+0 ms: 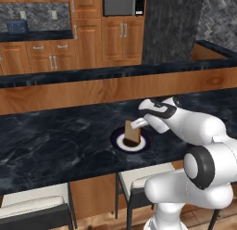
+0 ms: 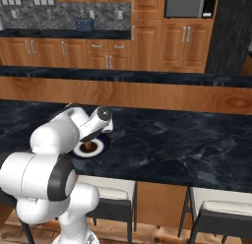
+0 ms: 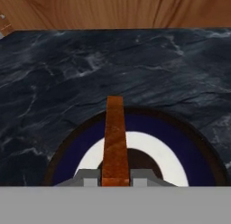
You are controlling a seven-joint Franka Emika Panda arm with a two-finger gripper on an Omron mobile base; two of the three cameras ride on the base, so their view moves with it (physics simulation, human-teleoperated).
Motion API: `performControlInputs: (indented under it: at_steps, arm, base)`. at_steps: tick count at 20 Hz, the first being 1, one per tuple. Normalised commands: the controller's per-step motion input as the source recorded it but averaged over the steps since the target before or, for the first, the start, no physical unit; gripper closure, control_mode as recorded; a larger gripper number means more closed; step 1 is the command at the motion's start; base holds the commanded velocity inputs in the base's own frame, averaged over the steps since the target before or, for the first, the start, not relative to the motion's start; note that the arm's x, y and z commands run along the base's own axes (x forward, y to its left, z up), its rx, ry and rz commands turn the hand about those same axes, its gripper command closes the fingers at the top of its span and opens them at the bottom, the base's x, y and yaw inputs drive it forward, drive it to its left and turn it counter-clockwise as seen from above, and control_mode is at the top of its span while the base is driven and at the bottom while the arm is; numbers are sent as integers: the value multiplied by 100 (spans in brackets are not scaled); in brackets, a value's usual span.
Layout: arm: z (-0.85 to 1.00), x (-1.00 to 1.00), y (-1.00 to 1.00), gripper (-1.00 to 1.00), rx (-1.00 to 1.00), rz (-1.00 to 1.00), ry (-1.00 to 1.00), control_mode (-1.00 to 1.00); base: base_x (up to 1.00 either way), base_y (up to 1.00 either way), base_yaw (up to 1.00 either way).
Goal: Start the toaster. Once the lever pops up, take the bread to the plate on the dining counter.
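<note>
One slice of bread (image 1: 132,133) stands on edge over the plate (image 1: 117,140), fingers (image 3: 85,177) clamped on either face, seemingly to set it down on the brown centre; the black marble worktop (image 1: 55,141) fronts a wooden kitchen, the toaster (image 1: 17,26) well apart on the far counter
</note>
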Motion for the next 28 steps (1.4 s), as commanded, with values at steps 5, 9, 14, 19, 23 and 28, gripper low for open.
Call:
performControlInputs:
  at_steps: [5,9,14,19,23,28]
  arm:
    - [-7,0,3,100,0,0,0,-100]
    - [-8,0,0,100,0,0,0,-100]
    - [-11,0,0,100,0,0,-2,-100]
    - [-12,0,0,100,0,0,-1,-100]
    - [-16,0,0,100,0,0,-2,-100]
    - [-18,0,8,100,-1,0,-1,-100]
  base:
    - [0,0,0]
    - [0,0,0]
    - [0,0,0]
    - [0,0,0]
    - [0,0,0]
    - [0,0,0]
